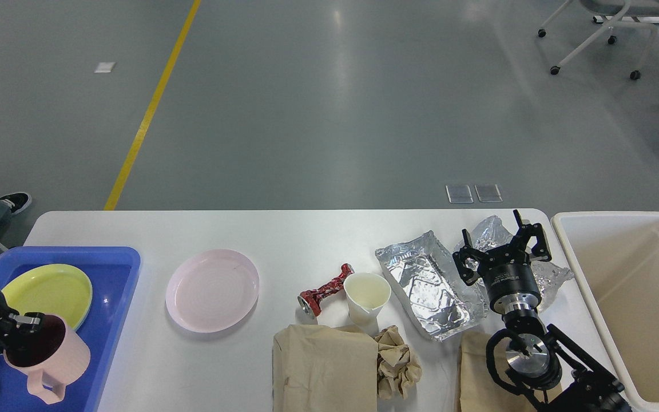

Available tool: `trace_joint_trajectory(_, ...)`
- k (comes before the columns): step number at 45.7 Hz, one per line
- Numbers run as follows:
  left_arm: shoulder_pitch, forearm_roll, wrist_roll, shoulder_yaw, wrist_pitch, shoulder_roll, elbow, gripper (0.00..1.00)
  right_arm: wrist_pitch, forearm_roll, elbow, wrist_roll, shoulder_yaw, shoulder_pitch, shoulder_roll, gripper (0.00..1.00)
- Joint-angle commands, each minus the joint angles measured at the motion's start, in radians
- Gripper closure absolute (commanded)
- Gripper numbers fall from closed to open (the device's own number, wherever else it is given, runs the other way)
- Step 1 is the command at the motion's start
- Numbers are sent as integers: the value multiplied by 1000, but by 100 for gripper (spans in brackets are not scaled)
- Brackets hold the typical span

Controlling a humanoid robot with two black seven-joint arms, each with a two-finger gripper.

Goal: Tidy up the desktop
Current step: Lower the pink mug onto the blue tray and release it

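Pink mug [49, 357] clamped at rim by L gripper [23, 329], over blue tray [112, 297] far left | R gripper [504, 249] fingers apart, above foil [427, 283] | white desktop [284, 234] spans mid, cluttered.

Your left gripper [23, 329] grips the rim of a pink mug [49, 360] over the blue tray [109, 320], beside a yellow plate [49, 289]. Right gripper [502, 247] spread wide above crumpled foil [429, 286] on the desktop [284, 234]. Pink plate [212, 290] apart.
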Motion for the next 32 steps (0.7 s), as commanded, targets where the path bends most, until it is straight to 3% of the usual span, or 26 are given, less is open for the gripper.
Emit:
trace_joint_trajectory(1,70,51,-70,-7,76,27,47,98,1,0,0,0,0,0,0,0)
trace_joint_trajectory(5,157,61,-92,-15,122,18,64,98,1,0,0,0,0,0,0,0)
trace_joint_trajectory(12,200,61,-121,-18,129,14,91,97,-1,0,0,0,0,0,0,0)
trace_joint_trajectory(32,283,61,-130,-69,142,-5,153,96,1,0,0,0,0,0,0,0)
